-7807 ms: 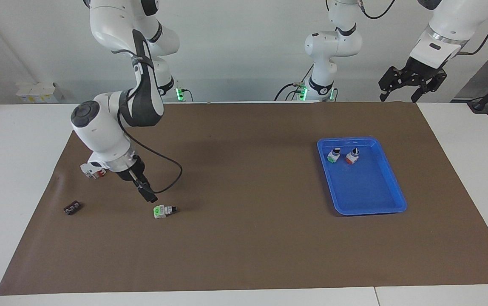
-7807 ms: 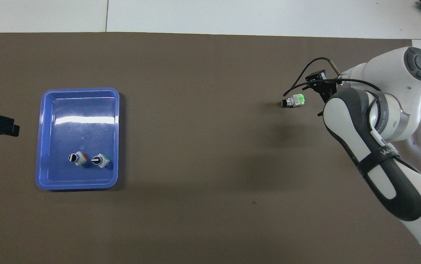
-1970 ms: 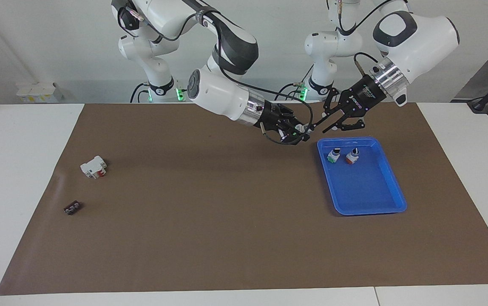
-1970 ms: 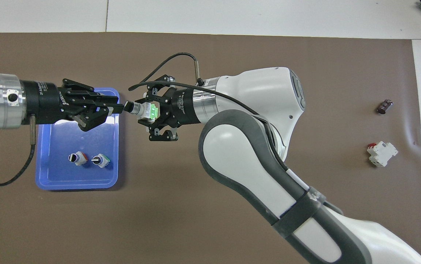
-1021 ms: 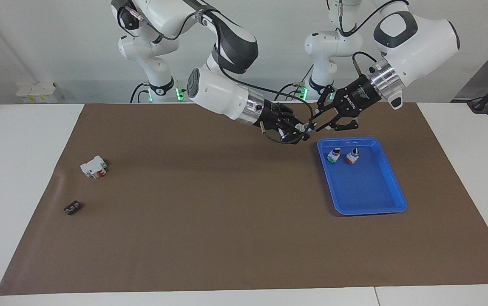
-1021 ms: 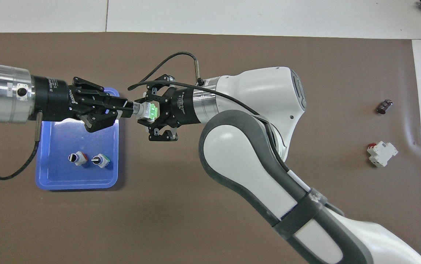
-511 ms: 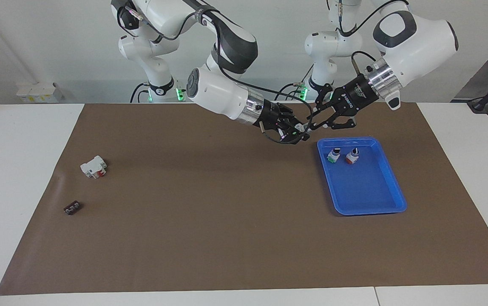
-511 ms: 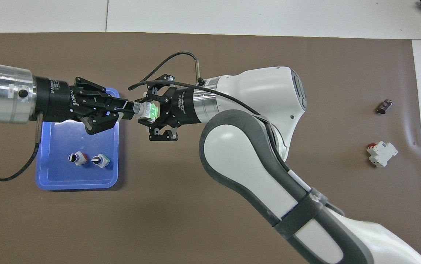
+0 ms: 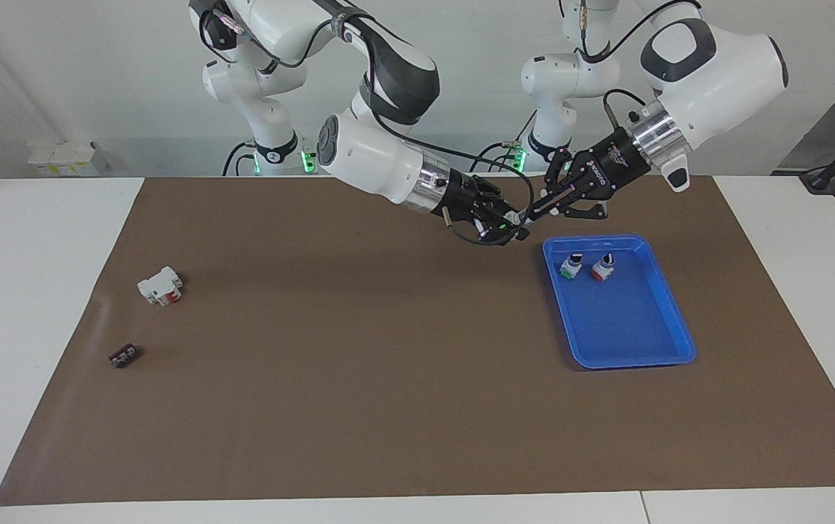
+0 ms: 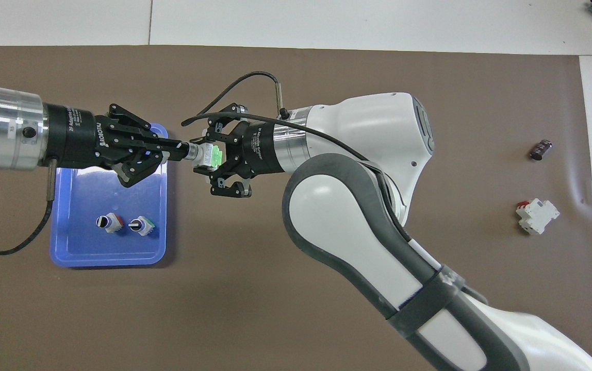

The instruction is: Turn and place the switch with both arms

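The switch [image 10: 204, 155] hung in the air over the brown mat [image 9: 359, 378], just off the blue tray's [image 10: 63, 252] rim on the side toward the right arm's end. The right gripper [image 10: 212, 157] came at it from 3 o'clock in the overhead view and was clamped on its green block end. The left gripper [image 10: 180, 151] came from 9 o'clock, over the tray's corner farther from the robots, fingers pinched on the black knob.

Two small switches [image 10: 123, 223] stood in the tray's half nearer the robots; the rest of its floor lay bare. The mat's middle was open. Toward the right arm's end sat a white boxy part with red [image 10: 537, 216] and a small dark part [image 10: 541, 149] near the mat's edge.

"ROBOTIQ" read on the left gripper's body.
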Controlling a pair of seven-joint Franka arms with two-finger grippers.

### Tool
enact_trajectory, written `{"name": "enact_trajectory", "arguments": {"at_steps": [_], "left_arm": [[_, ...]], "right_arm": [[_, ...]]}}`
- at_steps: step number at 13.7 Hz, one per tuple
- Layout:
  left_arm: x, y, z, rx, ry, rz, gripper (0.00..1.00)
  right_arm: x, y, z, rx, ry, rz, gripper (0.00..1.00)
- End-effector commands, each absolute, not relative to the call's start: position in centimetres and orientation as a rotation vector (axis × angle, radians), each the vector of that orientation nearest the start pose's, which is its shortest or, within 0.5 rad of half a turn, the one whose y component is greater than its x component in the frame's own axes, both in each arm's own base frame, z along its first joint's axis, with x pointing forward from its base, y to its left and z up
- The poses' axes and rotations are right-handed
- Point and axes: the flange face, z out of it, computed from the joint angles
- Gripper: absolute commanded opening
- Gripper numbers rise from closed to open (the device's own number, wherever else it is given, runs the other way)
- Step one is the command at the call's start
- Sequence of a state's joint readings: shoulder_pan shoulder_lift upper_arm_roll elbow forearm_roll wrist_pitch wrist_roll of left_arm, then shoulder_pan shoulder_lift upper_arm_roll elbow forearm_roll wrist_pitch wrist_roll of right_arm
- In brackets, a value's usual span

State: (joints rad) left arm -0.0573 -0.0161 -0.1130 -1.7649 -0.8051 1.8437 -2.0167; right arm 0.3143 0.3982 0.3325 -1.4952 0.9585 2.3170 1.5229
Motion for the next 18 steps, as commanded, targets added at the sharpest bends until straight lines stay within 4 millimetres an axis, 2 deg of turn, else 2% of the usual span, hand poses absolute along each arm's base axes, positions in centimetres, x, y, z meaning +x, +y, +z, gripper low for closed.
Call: {"name": "enact_trajectory", "arguments": {"at_steps": [1,8,10,15,18], "left_arm": [[55.2,-16.7,59.4,1.462,2.08,-0.898,0.0],[53.6,-17.4,59.8,1.933,1.605,-0.779,0.0],[53.1,-18.0,59.6,2.181,1.337,-0.628,0.0],[52.5,-18.0,59.6,2.423,0.909,-0.443,0.0],[52.6,-17.6,59.3,2.497,0.7,-0.368,0.0]], "right_arm": [[57.9,40.8,51.1,-1.641,1.504,0.822,0.0],[57.9,40.8,51.1,-1.637,1.51,0.826,0.0],[57.9,40.8,51.1,-1.638,1.51,0.828,0.0],[57.9,40.8,51.1,-1.634,1.518,0.835,0.0],[57.9,40.8,51.1,-1.631,1.522,0.838,0.0]]}}
